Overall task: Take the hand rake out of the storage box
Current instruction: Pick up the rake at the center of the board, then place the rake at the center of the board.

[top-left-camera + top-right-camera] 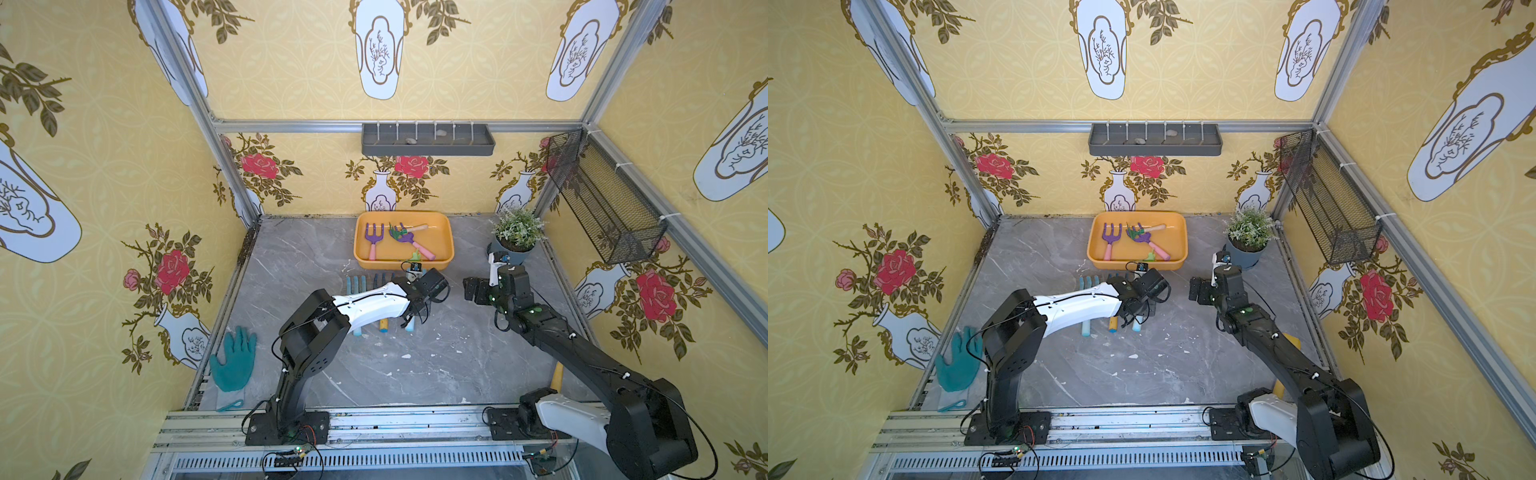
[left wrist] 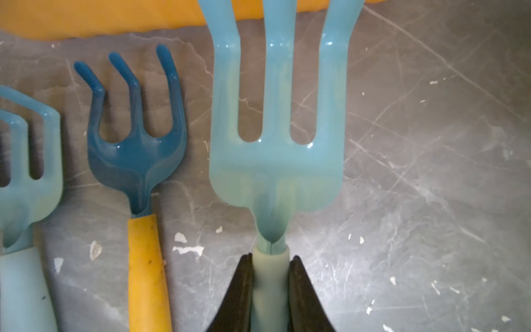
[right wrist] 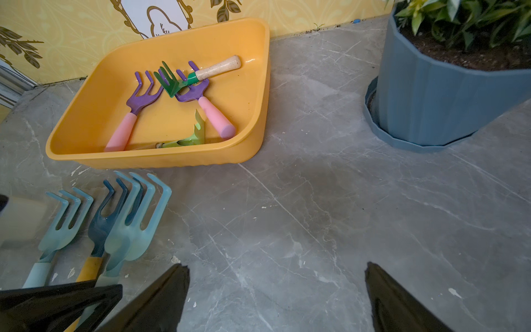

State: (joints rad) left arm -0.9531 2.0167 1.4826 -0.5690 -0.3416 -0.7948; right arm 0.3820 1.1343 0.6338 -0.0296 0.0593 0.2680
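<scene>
clamping our left gripper [image 2: 270, 258] on the handle of the pale-blue hand rake [image 2: 275, 161], outside the orange storage box [image 3: 94, 159], we hold our right gripper [image 3: 275, 264] wide open

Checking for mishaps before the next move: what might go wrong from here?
1. The left gripper pinches the light blue rake at the head end of its handle, so it may pivot or slip.
2. The dark blue rake lies close beside it; a sideways move may knock it.
3. The held rake's tines point at the storage box, so a forward push may hit the wall.
</scene>
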